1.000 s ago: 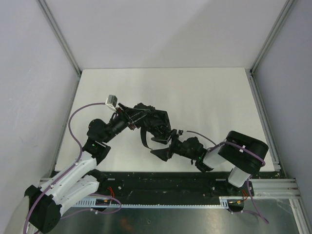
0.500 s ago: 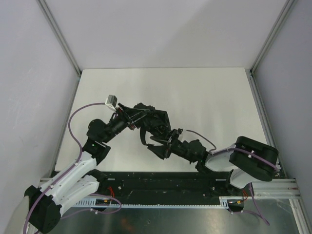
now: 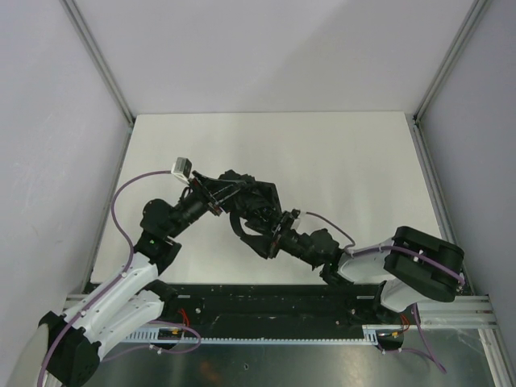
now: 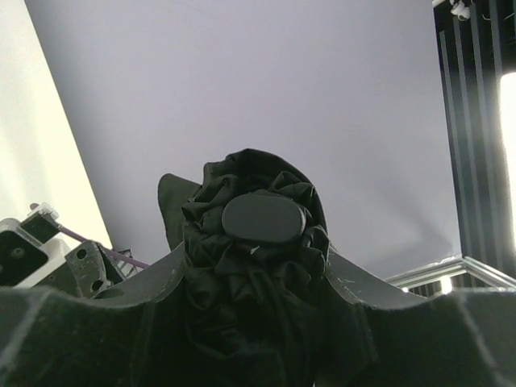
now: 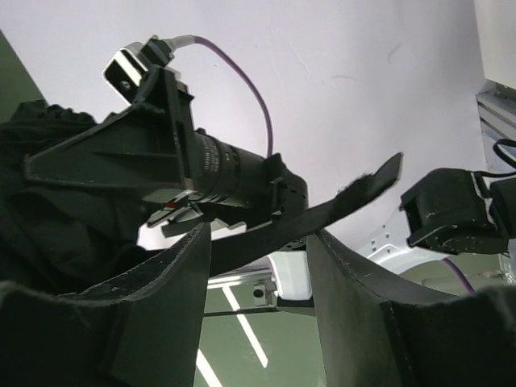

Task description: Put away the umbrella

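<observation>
Over the table (image 3: 363, 161) | left pincer (image 4: 256, 274) clamped on umbrella (image 4: 254, 219) | right pincer (image 5: 258, 234) apart around strap (image 5: 339, 201)

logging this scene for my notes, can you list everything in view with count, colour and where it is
umbrella: one, all black, folded and bunched, between the two grippers
closure strap: one, black, trailing off the umbrella, passing between the right gripper's fingers
table: one, white, under both arms
walls: grey, on three sides of the table
frame posts: two, silver metal, rising from the table's far corners
cables: purple, looping off the arms' wrists
left gripper: one, black, closed on the umbrella's bunched canopy
right gripper: one, black, jaws apart around the strap
</observation>
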Robot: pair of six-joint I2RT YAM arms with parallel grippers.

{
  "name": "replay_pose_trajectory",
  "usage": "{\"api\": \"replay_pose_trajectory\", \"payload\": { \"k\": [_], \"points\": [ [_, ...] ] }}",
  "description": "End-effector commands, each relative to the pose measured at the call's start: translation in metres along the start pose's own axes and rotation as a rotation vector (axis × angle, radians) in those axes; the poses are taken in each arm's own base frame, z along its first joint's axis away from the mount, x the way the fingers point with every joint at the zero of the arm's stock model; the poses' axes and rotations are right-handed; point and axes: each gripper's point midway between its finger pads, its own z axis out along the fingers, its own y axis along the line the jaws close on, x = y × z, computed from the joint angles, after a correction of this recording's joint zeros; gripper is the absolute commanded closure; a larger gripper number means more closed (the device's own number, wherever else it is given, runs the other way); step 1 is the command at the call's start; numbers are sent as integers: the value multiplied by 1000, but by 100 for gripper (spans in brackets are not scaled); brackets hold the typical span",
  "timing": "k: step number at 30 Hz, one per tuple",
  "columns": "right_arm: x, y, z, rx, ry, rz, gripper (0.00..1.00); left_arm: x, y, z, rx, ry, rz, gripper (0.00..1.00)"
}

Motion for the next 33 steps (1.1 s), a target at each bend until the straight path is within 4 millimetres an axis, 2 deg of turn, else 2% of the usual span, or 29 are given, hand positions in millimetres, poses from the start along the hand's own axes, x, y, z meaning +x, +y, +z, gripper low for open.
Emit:
{"api": "replay_pose_trajectory", "payload": {
  "k": [1, 7, 10, 15, 18, 19, 21, 23, 25, 28, 30, 33],
  "points": [
    [6, 0, 7, 2, 5, 34, 46, 0, -34, -2, 109, -7, 15, 100],
    [6, -8, 9, 26, -1, 29, 49, 0, -35, -2, 113, -4, 17, 100],
    [5, -13, 10, 36, -2, 32, 47, 0, -38, -2, 117, -1, 17, 100],
    [2, -13, 15, 19, 1, 30, 48, 2, -40, -2, 123, 6, 13, 100],
    [-2, -10, 17, -2, -1, 13, 62, 3, -39, -3, 120, 10, 4, 100],
    [-4, -9, 18, -9, -3, 4, 69, 4, -38, -3, 118, 12, -2, 100],
    [-8, -2, 19, -41, -1, -27, 89, 5, -38, -4, 119, 14, -9, 100],
    [-12, 11, 17, -107, 18, -126, 97, 8, -34, -6, 103, 20, -19, 100],
    [-27, 24, 11, -159, 9, -271, 99, 10, -19, -6, 38, 32, -31, 100],
    [-48, 44, -2, -224, -15, -556, 100, 18, 13, -8, -112, 74, -20, 100],
    [-54, 63, -7, -271, 0, -729, 100, 25, 42, -12, -243, 122, -19, 100],
    [-59, 80, -15, -313, 22, -913, 100, 30, 81, -21, -400, 153, -22, 100]
  ]
}}
